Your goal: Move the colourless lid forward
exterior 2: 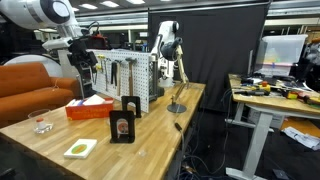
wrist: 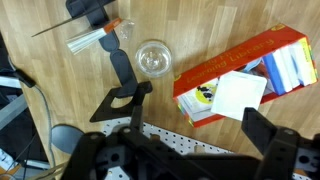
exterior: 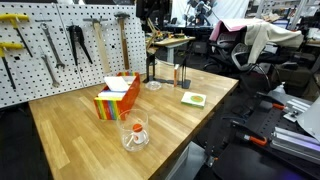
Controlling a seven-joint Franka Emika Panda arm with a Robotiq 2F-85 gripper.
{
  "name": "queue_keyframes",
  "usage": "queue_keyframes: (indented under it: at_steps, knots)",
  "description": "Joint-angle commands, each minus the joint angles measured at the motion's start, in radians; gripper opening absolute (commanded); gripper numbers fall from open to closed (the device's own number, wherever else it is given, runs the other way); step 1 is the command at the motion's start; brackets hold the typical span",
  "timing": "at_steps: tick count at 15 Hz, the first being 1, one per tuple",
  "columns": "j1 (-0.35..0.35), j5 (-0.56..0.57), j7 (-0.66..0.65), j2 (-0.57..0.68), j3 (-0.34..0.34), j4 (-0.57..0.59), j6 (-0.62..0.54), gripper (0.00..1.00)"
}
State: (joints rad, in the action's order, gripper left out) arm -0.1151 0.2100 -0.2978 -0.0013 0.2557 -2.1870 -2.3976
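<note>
The small round transparent lid (wrist: 153, 58) lies flat on the pale wooden tabletop (wrist: 250, 20), at eleven o'clock from the black claw (wrist: 190, 152) and apart from it. The claw's fingers are spread, gripping nothing. An orange cardboard box (wrist: 225, 68) sits at three o'clock from the lid.

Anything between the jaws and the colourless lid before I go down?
Nothing visible covers the colourless lid. In the wrist view a black stand sits close beside it, toward the open gripper, so it may crowd one jaw.
</note>
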Motion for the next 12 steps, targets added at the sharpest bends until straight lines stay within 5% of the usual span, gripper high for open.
queue_keyframes:
  at_steps: [1, 12]
  knots:
    - [-0.031, 0.040, -0.058, 0.135, -0.037, 0.084, -0.028, 1.00]
    - [-0.107, 0.030, -0.078, 0.467, -0.209, 0.316, -0.034, 1.00]
